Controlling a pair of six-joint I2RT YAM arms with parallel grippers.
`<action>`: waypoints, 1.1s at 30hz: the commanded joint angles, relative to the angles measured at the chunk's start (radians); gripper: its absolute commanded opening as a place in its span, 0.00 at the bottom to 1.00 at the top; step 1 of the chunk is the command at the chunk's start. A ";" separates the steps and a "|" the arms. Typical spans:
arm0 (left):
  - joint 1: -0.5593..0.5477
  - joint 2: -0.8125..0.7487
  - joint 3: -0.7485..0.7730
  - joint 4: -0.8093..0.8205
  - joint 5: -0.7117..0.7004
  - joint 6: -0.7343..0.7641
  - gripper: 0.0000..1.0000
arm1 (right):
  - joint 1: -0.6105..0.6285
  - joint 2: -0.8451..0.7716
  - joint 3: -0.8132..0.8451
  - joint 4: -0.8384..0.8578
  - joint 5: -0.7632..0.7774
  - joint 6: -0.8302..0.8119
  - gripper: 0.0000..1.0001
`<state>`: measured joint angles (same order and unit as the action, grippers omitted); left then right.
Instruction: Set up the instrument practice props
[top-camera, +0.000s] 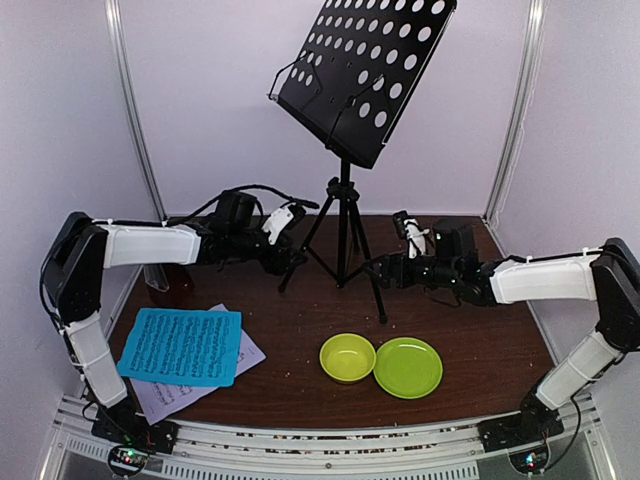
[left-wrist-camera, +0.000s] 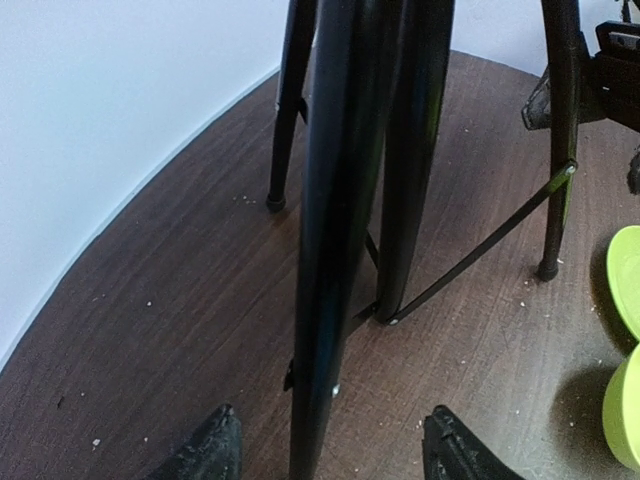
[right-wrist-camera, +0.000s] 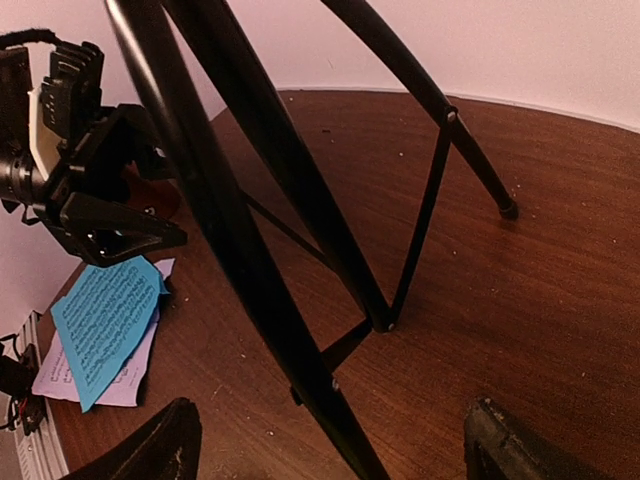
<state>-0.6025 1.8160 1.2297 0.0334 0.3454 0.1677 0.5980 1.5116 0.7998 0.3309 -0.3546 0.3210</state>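
Observation:
The black tripod music stand (top-camera: 344, 215) stands at the back middle, its perforated desk (top-camera: 370, 65) tilted high. My left gripper (top-camera: 292, 262) is open around the stand's left leg (left-wrist-camera: 322, 330), with the leg between the fingertips (left-wrist-camera: 215, 450) and apart from them. My right gripper (top-camera: 386, 272) is open around the right leg (right-wrist-camera: 290, 340), also not touching. The blue sheet (top-camera: 182, 345) lies on the lilac-white sheet (top-camera: 165, 398) at the front left; both show in the right wrist view (right-wrist-camera: 100, 315). The metronome (top-camera: 158, 277) stands mostly hidden behind the left arm.
A yellow-green bowl (top-camera: 347, 357) and a green plate (top-camera: 408, 367) sit side by side at the front middle-right; both show at the right edge of the left wrist view (left-wrist-camera: 628, 280). White walls close in the back and sides.

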 joint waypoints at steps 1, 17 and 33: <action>0.005 0.057 0.081 0.024 0.081 0.031 0.62 | 0.006 0.056 0.076 -0.052 0.050 -0.040 0.91; 0.006 0.086 0.024 0.168 0.060 -0.009 0.17 | 0.008 0.165 0.169 -0.114 0.127 -0.093 0.81; 0.001 -0.031 -0.180 0.355 0.011 -0.118 0.00 | -0.004 0.216 0.262 -0.160 0.163 -0.126 0.64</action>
<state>-0.5968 1.8458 1.1038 0.3195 0.3626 0.1028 0.6102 1.7012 1.0153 0.1688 -0.2485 0.2043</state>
